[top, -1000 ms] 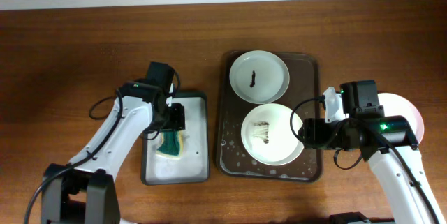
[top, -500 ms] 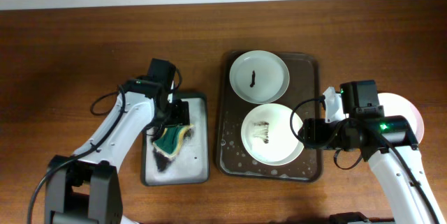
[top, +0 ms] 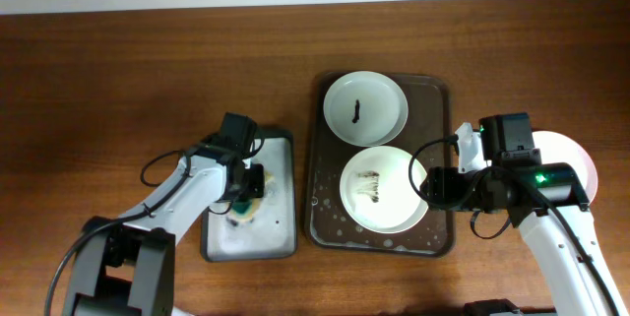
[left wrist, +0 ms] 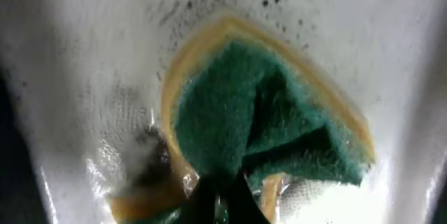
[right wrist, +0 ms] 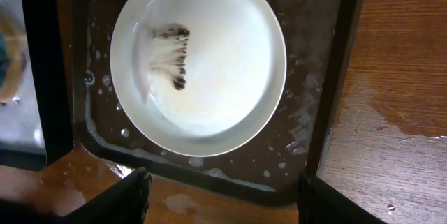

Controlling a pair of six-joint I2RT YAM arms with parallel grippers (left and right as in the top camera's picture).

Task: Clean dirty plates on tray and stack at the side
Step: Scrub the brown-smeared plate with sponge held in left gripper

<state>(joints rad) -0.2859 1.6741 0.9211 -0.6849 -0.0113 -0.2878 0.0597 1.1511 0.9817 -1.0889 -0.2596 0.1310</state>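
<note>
Two plates lie on the dark brown tray [top: 438, 242]. The far plate [top: 379, 119] carries a dark smear, the near plate [top: 394, 203] a brownish streak. A third plate [top: 571, 149] rests on the table at the right, partly under my right arm. My left gripper [top: 242, 190] is down in the grey tray [top: 281, 242], shut on the green-yellow sponge [left wrist: 265, 126], which bulges ahead of the pinched jaws of the left gripper [left wrist: 223, 206]. My right gripper [right wrist: 223, 203] is open and holds nothing. It hovers over the tray's right rim [right wrist: 328, 112] beside the near plate [right wrist: 223, 63].
The grey tray is wet and soapy, with dark specks on its floor [left wrist: 230, 1]. Water drops and foam lie on the brown tray around the plates. A wet patch [right wrist: 391, 112] marks the wooden table beside the tray.
My left gripper has come down toward the near side of the grey tray and closed on the sponge. The right arm and the plates have not moved.
</note>
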